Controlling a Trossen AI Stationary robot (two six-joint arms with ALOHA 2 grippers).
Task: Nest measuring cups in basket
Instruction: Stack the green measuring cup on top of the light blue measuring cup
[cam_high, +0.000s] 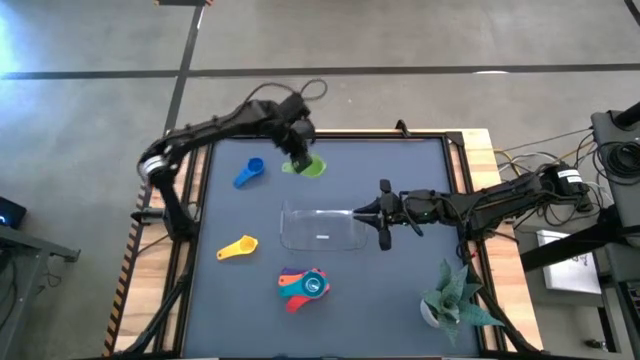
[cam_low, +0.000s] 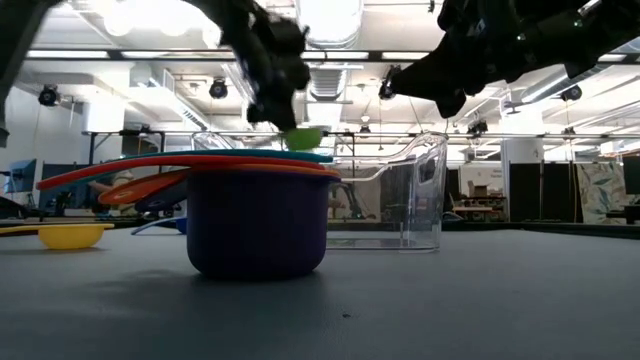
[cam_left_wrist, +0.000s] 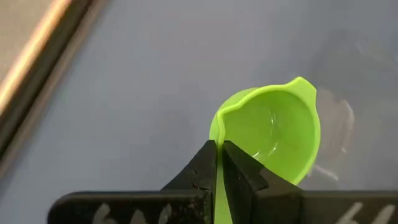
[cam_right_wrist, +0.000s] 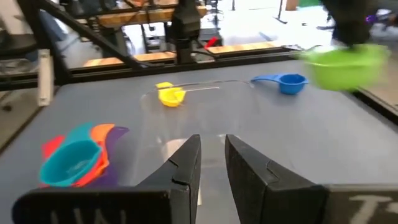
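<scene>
Dark grey tabletop — left gripper (cam_high: 297, 152) clamped on handle of small green plastic measuring cup (cam_high: 311, 166), held above far side. Clear rectangular plastic basket (cam_high: 322, 227) lies nearer centre, toward right gripper (cam_high: 383, 212) — fingers parted, at basket's end.

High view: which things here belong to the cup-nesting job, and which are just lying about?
Job:
green cup, held by the left pincer
blue cup
yellow cup
nested stack of cups
clear basket
right pincer, open at the basket's edge

Lying about:
potted plant
</scene>
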